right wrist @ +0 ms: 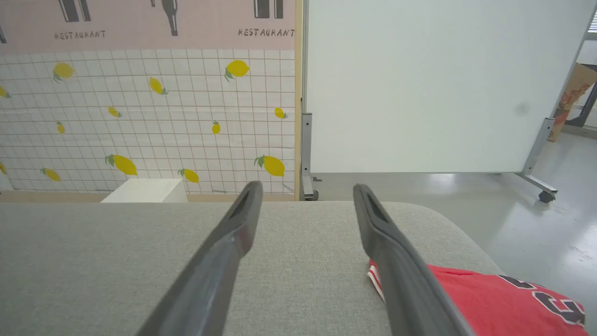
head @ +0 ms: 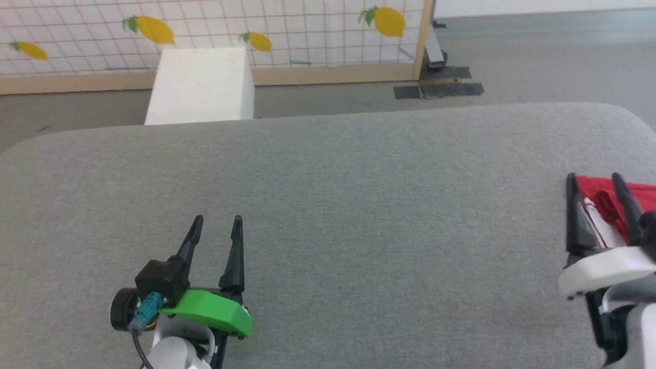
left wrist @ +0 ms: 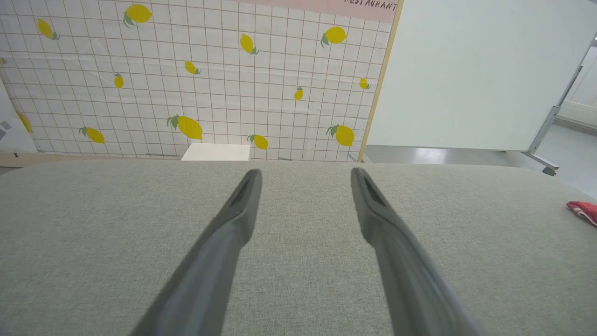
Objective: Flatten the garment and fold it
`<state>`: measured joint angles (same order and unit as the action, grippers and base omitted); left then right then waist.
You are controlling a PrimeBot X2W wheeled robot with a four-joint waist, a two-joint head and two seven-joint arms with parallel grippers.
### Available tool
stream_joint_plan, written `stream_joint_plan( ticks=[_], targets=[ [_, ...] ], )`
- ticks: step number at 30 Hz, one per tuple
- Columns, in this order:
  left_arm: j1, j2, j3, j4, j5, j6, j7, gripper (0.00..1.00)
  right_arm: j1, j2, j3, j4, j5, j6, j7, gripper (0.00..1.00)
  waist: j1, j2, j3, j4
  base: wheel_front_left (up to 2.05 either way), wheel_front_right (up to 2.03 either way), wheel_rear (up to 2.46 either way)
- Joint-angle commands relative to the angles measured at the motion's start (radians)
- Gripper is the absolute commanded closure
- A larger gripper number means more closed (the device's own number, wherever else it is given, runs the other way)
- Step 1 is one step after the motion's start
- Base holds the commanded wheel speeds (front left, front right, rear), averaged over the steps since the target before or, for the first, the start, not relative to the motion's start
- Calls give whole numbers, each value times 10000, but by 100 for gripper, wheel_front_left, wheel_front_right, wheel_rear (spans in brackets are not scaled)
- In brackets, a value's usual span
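The garment, red with white striped trim, lies at the right edge of the grey padded table. In the right wrist view the garment shows black white-outlined lettering and sits to the right of and partly under the right finger. My right gripper is open above the garment's left edge, nothing between its fingers. My left gripper is open over bare table at the lower left, far from the garment. A small red corner of the garment shows at the right of the left wrist view.
A white box stands on the floor beyond the table's far edge. Behind it is a lemon-patterned grid wall with a wooden frame. A white board on a wheeled stand stands to the right on the grey floor.
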<state>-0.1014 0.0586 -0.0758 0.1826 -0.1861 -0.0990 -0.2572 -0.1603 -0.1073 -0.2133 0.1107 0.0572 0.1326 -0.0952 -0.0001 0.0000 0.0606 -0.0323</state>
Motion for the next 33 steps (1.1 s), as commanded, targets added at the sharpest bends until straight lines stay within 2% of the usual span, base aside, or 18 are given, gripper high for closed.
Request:
stream_joint_plan(
  ticks=[1, 7, 14, 33],
  targets=[
    [108, -47, -27, 55, -111, 9, -46, 0, 325, 132, 162, -288, 119, -19, -137, 0, 1, 0, -279, 382, 0, 0, 0],
    [181, -63, -84, 243, -211, -1, -46, 0, 1182, 457, 878, -978, 259, -19, -310, 0, 1, 0, -438, 719, 0, 0, 0],
    [403, -73, -68, 310, -198, 85, -46, 0, 1915, 559, 1205, -1385, 53, -19, -419, 0, 1, 0, -637, 875, 0, 0, 0],
    [542, -82, -153, 399, -450, 164, -46, 0, 2626, 569, 1409, -1238, 619, -19, -499, 0, 1, 0, -657, 889, 0, 0, 0]
  ],
)
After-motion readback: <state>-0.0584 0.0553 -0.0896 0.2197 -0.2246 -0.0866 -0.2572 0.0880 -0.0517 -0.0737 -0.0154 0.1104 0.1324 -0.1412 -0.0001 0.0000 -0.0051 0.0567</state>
